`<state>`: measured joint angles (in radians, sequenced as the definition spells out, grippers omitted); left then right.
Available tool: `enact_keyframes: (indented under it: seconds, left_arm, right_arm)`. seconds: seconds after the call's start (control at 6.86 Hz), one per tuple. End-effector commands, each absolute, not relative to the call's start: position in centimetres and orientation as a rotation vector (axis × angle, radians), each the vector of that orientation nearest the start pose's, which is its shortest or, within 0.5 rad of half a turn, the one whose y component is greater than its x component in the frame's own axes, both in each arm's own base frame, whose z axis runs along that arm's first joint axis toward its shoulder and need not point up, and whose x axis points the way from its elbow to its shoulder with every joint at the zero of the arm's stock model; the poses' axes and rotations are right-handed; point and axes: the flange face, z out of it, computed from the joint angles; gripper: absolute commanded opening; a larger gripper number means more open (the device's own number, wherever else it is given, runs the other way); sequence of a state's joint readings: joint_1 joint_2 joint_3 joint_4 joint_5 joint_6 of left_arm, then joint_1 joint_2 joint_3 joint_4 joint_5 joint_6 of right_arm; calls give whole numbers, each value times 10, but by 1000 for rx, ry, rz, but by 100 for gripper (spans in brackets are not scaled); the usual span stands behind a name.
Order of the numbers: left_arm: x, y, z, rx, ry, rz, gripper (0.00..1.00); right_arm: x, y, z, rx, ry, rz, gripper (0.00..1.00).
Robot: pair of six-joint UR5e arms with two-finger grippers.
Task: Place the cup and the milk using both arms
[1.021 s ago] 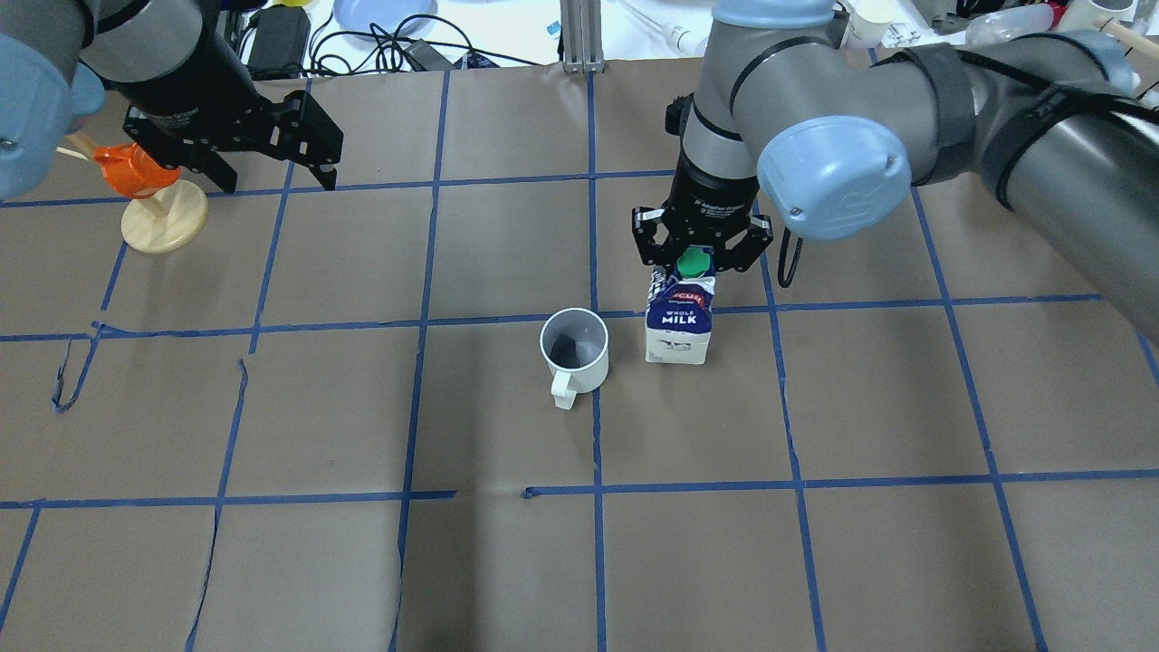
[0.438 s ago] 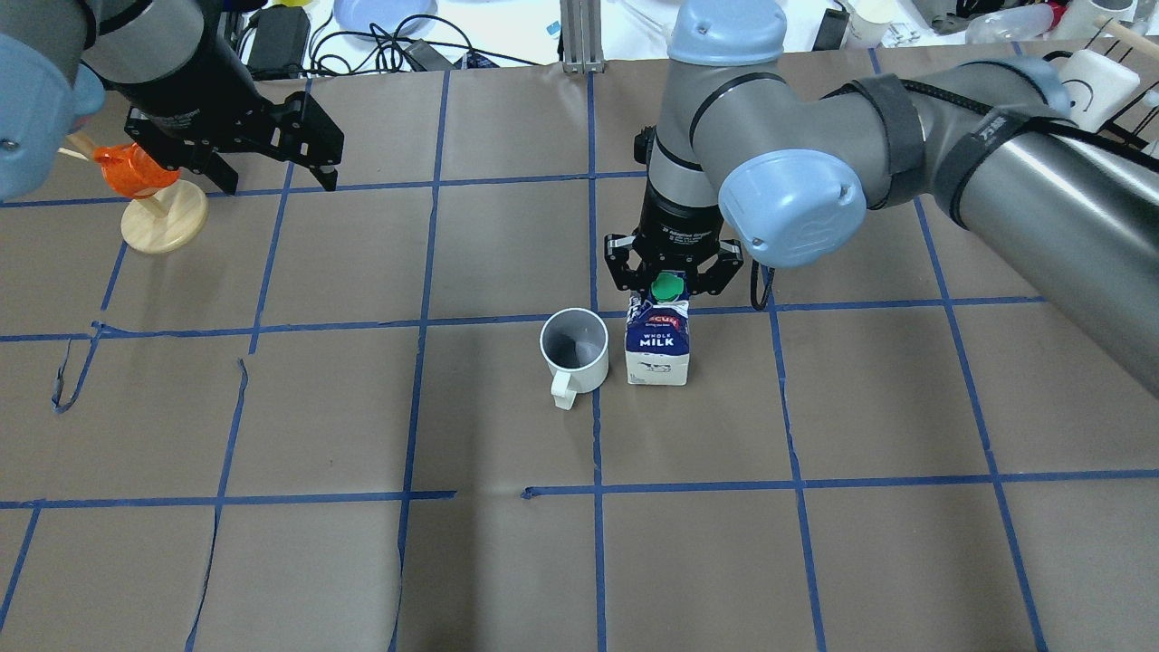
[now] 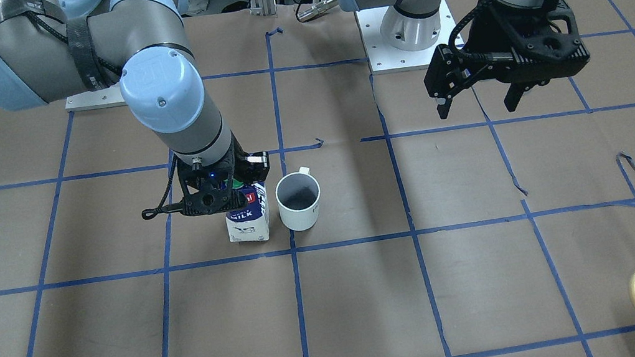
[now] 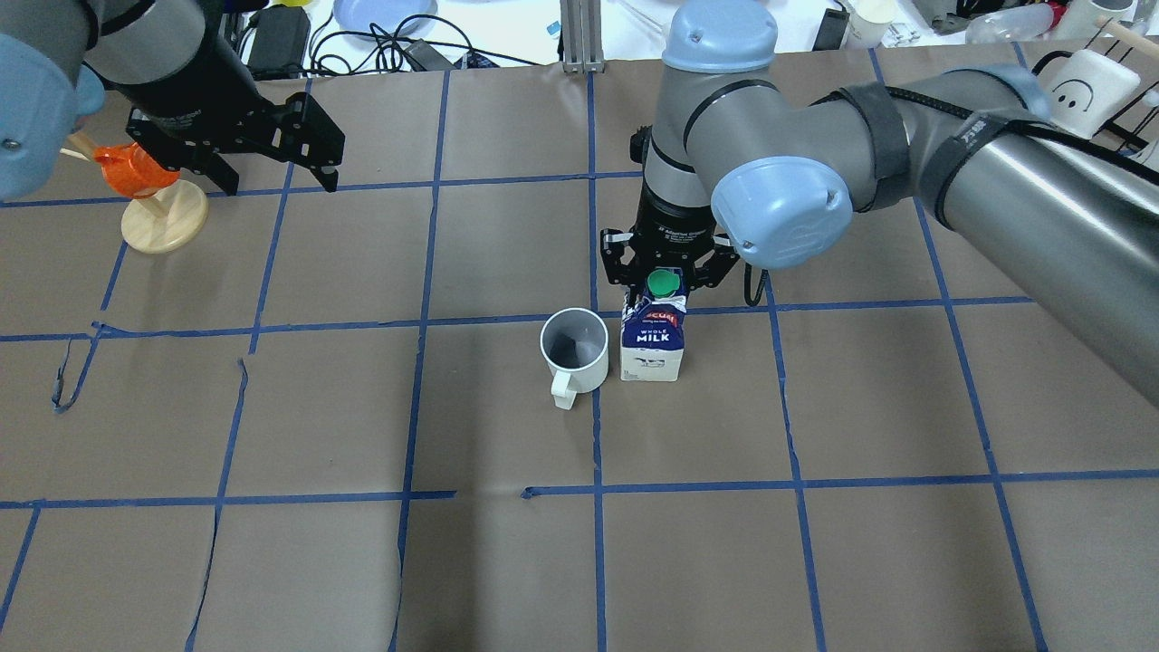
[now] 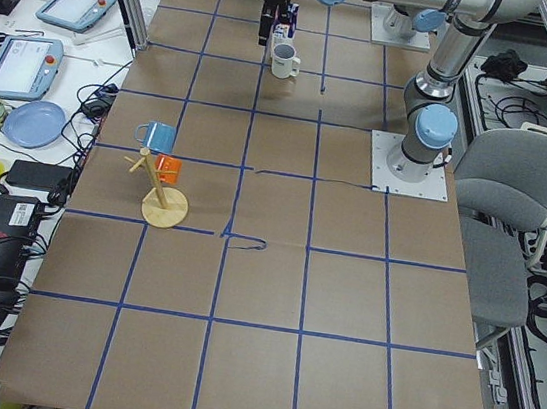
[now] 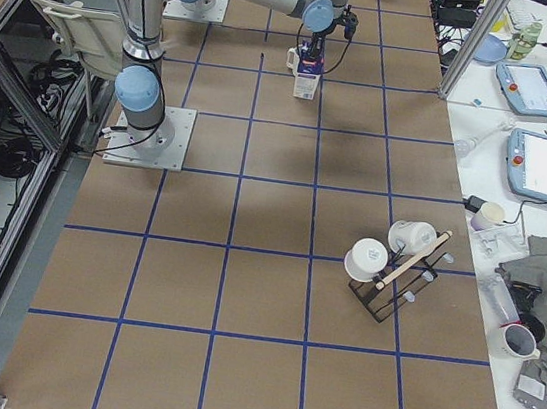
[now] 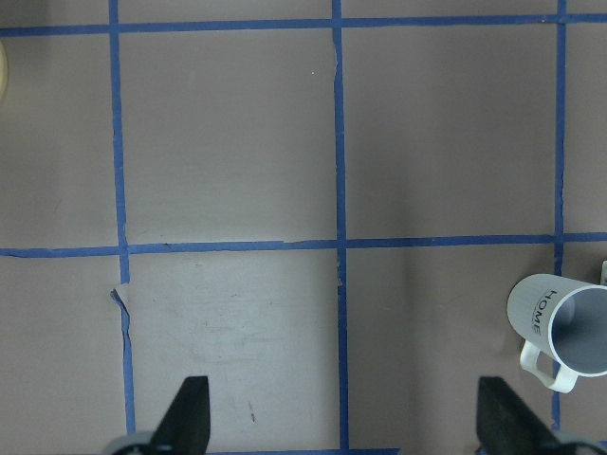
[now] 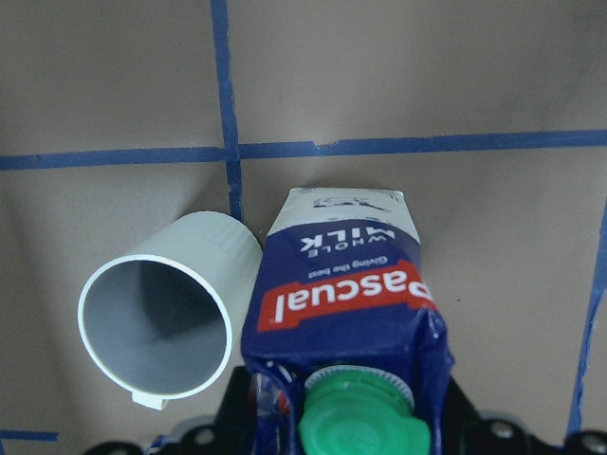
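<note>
The white cup (image 4: pixel 574 351) stands upright near the table's middle, handle toward the robot. It also shows in the front view (image 3: pixel 299 200) and at the right edge of the left wrist view (image 7: pixel 560 327). The blue and white milk (image 4: pixel 652 340) stands upright close beside it on its right, a narrow gap between them (image 8: pixel 341 294). My right gripper (image 4: pixel 665 276) is opening around the milk's gable top by the green cap. My left gripper (image 4: pixel 276 181) is open and empty, high over the far left of the table, well away from the cup.
A wooden stand (image 4: pixel 163 213) with an orange cup (image 4: pixel 127 170) sits at the far left, next to my left gripper. A white smiley mug (image 4: pixel 1087 86) on a rack is at the far right. Blue tape lines grid the brown table.
My right gripper has carried the milk left, from about half a carton's width away to close beside the cup. The left arm and the cup have not moved.
</note>
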<state>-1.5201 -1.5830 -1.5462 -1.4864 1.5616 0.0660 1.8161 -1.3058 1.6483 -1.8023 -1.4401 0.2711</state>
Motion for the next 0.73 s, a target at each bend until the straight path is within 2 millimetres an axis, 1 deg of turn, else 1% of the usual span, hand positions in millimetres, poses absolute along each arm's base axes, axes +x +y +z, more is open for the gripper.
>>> enact_keyframes:
  seconds: [0.0,0.15,0.29,0.44,0.58]
  left_arm:
    - [-108,-512,503,25,3141,-152,100]
    - [-108,-513,502,25,3142,-150,100]
    - [-108,-513,502,25,3142,-150,100]
    - [-108,-513,502,25,3142,-150,100]
    - [-108,-513,501,25,3142,-148,100]
  right_arm:
    - [272,-523,371,59,3035,94,100]
    - [257,-529,421,78,3078,-58,100]
    - [247,-518,468,94,3138,-89,100]
    - [234,-498,512,132,3164,-91,100]
    - [212,-496,523,183,3165,-88,100]
